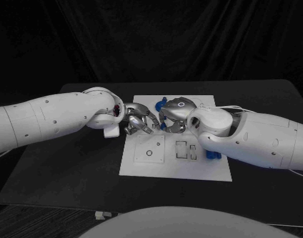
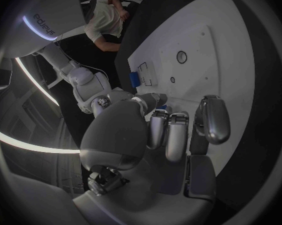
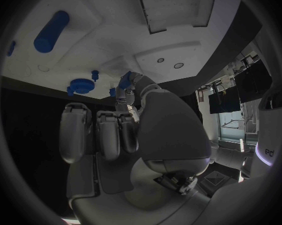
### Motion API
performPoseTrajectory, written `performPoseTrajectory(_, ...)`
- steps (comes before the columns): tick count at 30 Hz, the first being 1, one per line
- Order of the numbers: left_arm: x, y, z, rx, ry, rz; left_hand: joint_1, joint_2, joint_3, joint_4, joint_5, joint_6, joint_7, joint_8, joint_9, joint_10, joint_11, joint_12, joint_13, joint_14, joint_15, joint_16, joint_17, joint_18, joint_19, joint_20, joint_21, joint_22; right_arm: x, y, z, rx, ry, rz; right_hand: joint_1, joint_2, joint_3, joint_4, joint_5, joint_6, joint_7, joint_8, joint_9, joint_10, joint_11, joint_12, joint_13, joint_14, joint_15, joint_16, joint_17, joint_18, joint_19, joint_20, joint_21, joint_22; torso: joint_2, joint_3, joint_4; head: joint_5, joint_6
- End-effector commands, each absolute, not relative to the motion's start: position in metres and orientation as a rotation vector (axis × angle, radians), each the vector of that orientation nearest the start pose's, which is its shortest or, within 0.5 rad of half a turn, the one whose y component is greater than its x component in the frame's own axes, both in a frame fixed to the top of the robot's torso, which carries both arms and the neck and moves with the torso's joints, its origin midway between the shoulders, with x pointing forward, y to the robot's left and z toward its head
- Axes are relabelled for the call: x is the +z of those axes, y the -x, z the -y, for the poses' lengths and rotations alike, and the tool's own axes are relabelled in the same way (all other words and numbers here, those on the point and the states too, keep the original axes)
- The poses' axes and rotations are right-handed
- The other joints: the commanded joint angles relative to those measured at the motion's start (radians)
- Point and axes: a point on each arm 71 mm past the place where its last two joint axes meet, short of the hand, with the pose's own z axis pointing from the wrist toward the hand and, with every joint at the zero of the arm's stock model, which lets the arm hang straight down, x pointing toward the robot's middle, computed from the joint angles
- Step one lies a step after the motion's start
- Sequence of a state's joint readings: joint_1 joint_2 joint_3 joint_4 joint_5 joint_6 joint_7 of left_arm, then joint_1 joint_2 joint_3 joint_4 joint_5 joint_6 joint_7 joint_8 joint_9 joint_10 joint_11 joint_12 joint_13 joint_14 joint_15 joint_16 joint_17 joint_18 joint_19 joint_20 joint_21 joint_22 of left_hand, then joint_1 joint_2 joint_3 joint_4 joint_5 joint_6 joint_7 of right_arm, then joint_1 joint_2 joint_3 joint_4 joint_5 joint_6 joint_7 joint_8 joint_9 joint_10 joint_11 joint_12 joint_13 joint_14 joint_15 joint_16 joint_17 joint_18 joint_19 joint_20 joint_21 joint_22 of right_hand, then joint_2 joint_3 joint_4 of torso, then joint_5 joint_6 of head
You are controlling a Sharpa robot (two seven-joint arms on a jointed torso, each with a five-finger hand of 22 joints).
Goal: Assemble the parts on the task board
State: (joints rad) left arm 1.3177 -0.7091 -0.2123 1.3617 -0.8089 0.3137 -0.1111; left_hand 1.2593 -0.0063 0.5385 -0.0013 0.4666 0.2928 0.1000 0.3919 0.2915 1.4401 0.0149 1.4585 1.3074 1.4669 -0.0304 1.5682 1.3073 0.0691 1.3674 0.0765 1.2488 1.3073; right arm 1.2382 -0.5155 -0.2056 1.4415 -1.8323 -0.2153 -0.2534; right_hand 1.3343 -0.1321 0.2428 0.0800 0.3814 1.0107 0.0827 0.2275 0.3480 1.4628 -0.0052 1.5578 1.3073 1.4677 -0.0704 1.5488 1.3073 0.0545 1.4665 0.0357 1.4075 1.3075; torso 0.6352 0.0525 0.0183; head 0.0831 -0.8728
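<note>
The white task board (image 1: 144,166) lies mid-table. My left hand (image 1: 138,122) and right hand (image 1: 172,118) meet fingertip to fingertip over its far half. In the right wrist view, the right hand pinches a small blue part (image 3: 125,79) at its fingertips. The right hand's fingers (image 3: 106,132) hang side by side. In the left wrist view, the left hand's fingers (image 2: 167,134) are curled, and a blue bit (image 2: 168,107) shows beside the right hand (image 2: 147,102). A blue cylinder (image 3: 51,31), a blue gear (image 3: 83,85) and a small peg (image 3: 95,75) lie on the board.
More blue parts sit at the board's far edge (image 1: 160,104) and by its right edge (image 1: 212,155) under my right arm. The near half has a round hole (image 1: 148,152) and rectangular slots (image 1: 186,149). Black table surrounds the board.
</note>
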Motion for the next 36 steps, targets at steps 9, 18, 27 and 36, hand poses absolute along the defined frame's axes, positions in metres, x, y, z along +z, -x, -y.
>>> performPoseTrajectory(9,-0.2339,-0.4846,-0.173,-0.956,0.076,-2.474,-0.003,-0.002,0.008,0.006,-0.007,-0.021,-0.006,-0.026,-0.023,-0.012,-0.004,-0.008,0.132,0.104,-0.008,0.003,0.263,0.01,-0.008,-0.002,-0.01,0.159,-0.2265,-0.4635,0.056,0.51,0.701,-1.636,0.006,0.008,0.008,-0.003,0.006,-0.004,-0.001,-0.001,0.002,0.085,0.008,-0.004,0.222,0.088,0.009,-0.005,0.204,-0.013,0.022,0.011,-0.008,0.207,0.0,-0.0001,0.0,0.003,0.0)
performPoseTrajectory(18,-0.2341,-0.4846,-0.1731,-0.959,0.078,-2.47,-0.004,0.0,0.009,0.007,-0.008,-0.024,-0.01,-0.033,-0.031,-0.012,-0.007,-0.009,0.131,0.104,-0.009,0.003,0.263,0.01,-0.009,-0.003,-0.01,0.159,-0.2268,-0.4644,0.0542,0.51,0.703,-1.636,0.008,0.009,0.009,-0.004,0.006,-0.005,0.0,-0.002,0.002,0.085,0.008,-0.004,0.222,0.088,0.01,-0.005,0.204,-0.013,0.021,0.011,-0.009,0.207,0.0,-0.0002,0.0001,0.007,0.0)
performPoseTrajectory(27,-0.234,-0.4852,-0.1725,-0.964,0.079,-2.464,-0.004,0.001,0.009,0.008,-0.008,-0.026,-0.012,-0.037,-0.035,-0.013,-0.009,-0.009,0.131,0.104,-0.01,0.003,0.263,0.01,-0.009,-0.004,-0.011,0.159,-0.2264,-0.4632,0.0517,0.518,0.706,-1.633,0.008,0.009,0.009,-0.004,0.006,-0.005,0.0,-0.002,0.002,0.085,0.008,-0.004,0.222,0.088,0.01,-0.005,0.204,-0.013,0.021,0.011,-0.009,0.207,0.0,0.0002,0.0003,0.006,0.0)
performPoseTrajectory(36,-0.2339,-0.4861,-0.1726,-0.965,0.081,-2.458,-0.004,0.002,0.01,0.008,-0.007,-0.029,-0.015,-0.042,-0.041,-0.013,-0.011,-0.009,0.131,0.104,-0.012,0.003,0.263,0.01,-0.01,-0.005,-0.012,0.159,-0.2267,-0.4634,0.0515,0.516,0.708,-1.635,0.008,0.009,0.009,-0.004,0.006,-0.005,0.0,-0.002,0.002,0.085,0.008,-0.004,0.222,0.088,0.01,-0.005,0.204,-0.013,0.021,0.011,-0.009,0.207,0.0,0.0001,-0.0001,0.009,0.0)
